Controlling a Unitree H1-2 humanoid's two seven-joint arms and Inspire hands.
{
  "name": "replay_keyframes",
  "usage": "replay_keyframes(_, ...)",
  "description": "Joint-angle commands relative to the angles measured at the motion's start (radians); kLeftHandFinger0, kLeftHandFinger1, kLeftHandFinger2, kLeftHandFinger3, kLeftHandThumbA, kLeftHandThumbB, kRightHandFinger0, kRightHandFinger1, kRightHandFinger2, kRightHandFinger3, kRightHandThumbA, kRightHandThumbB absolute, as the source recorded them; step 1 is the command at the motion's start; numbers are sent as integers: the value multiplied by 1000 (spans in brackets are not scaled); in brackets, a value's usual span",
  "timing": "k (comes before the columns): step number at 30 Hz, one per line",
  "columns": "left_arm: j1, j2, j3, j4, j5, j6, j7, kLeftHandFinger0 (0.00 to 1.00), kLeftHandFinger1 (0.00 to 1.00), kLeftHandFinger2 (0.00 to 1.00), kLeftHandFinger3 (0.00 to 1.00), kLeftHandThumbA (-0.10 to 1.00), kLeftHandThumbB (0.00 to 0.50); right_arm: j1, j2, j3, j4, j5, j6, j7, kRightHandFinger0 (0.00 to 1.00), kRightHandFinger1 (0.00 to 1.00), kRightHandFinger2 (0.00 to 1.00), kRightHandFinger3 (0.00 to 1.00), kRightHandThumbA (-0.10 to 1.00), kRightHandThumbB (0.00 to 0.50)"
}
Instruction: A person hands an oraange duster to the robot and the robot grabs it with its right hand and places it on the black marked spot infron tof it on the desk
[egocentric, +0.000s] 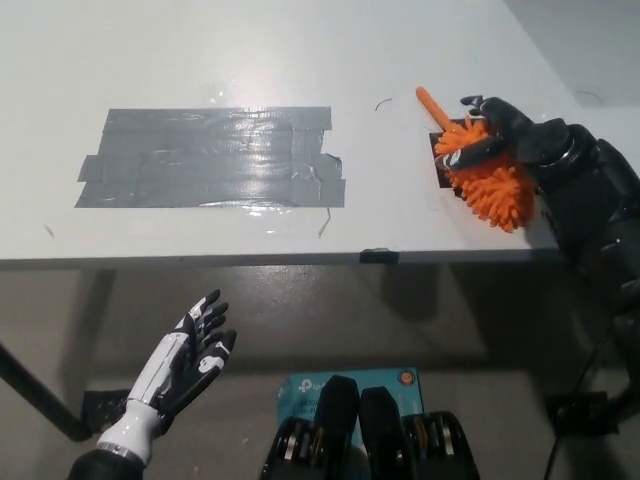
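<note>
The orange duster (487, 180) lies on the white desk (250, 60), its fluffy head covering most of the black marked spot (438, 150); only a strip of the spot shows at its left edge. The thin orange handle (429, 102) points up-left. My black right hand (505, 125) rests on top of the duster with its fingers spread over the fluff, seemingly loosened from it. My white left hand (185, 352) hangs open below the desk edge at the lower left, holding nothing.
A large patch of grey tape (210, 157) covers the middle-left of the desk. A small dark clip (374, 255) sits on the desk's front edge. A blue box (350, 385) lies on the floor below.
</note>
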Motion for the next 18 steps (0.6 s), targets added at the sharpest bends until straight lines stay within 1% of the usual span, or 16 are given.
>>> replay_keyframes(1, -18, 15, -2, -16, 1, -3, -16, 1000, 1000, 1000, 1000, 591, 224, -34, -21, -33, -172, 11, -91, -117, 1000, 1000, 1000, 1000, 854, 437)
replay_keyframes(2, -18, 15, -2, -18, 2, -1, -16, 1000, 1000, 1000, 1000, 593, 228, -28, -28, -32, -214, 0, -93, -130, 1000, 1000, 1000, 1000, 868, 431)
replay_keyframes(3, -18, 15, -3, -21, 5, 3, -15, 1000, 1000, 1000, 1000, 595, 228, -18, -36, -42, -279, -2, -95, -141, 1000, 1000, 1000, 1000, 870, 436)
replay_keyframes(5, -17, 17, -6, -24, 11, 7, -14, 1000, 1000, 1000, 1000, 600, 227, 3, -62, -62, -463, -20, -60, -153, 1000, 1000, 1000, 1000, 944, 437)
replay_keyframes(7, -19, 16, -6, -22, 12, 9, -14, 1000, 1000, 1000, 1000, 602, 230, 12, -78, -76, -557, -25, -51, -156, 1000, 1000, 1000, 1000, 951, 430)
replay_keyframes(8, -22, 15, -5, -19, 11, 8, -14, 1000, 1000, 1000, 1000, 602, 231, 24, -92, -93, -663, -32, -31, -157, 1000, 1000, 1000, 1000, 949, 415)
replay_keyframes(9, -25, 15, -6, -17, 12, 7, -14, 1000, 1000, 1000, 1000, 598, 223, 29, -99, -103, -715, -34, -21, -156, 1000, 1000, 1000, 1000, 947, 415)
replay_keyframes(10, -27, 15, -6, -16, 12, 7, -14, 1000, 1000, 1000, 1000, 599, 226, 40, -108, -113, -797, -40, -8, -150, 1000, 1000, 1000, 1000, 953, 409)
replay_keyframes(11, -30, 16, -7, -14, 14, 5, -14, 1000, 1000, 1000, 1000, 599, 224, 54, -114, -127, -885, -39, 7, -140, 1000, 1000, 1000, 1000, 955, 421)
replay_keyframes(13, -44, 16, -8, -3, 18, 0, -13, 1000, 1000, 1000, 1000, 600, 223, 96, -125, -157, -1091, -27, 37, -107, 1000, 1000, 1000, 1000, 941, 436)
replay_keyframes(14, -47, 16, -9, 0, 20, -2, -13, 1000, 1000, 1000, 1000, 602, 221, 141, -122, -175, -1208, -10, 43, -92, 1000, 1000, 1000, 1000, 867, 414)
replay_keyframes(15, -49, 16, -11, 1, 22, -2, -13, 1000, 1000, 1000, 1000, 604, 221, 180, -122, -185, -1287, 4, 38, -82, 1000, 1000, 1000, 1000, 853, 404)
replay_keyframes(17, -50, 15, -11, 4, 20, -3, -15, 1000, 1000, 1000, 1000, 608, 228, 248, -118, -200, -1406, 25, 34, -69, 1000, 1000, 1000, 1000, 849, 405)
replay_keyframes(18, -50, 14, -9, 6, 14, -5, -16, 1000, 1000, 1000, 1000, 609, 228, 308, -109, -211, -1494, 39, 33, -64, 1000, 1000, 1000, 1000, 866, 410)
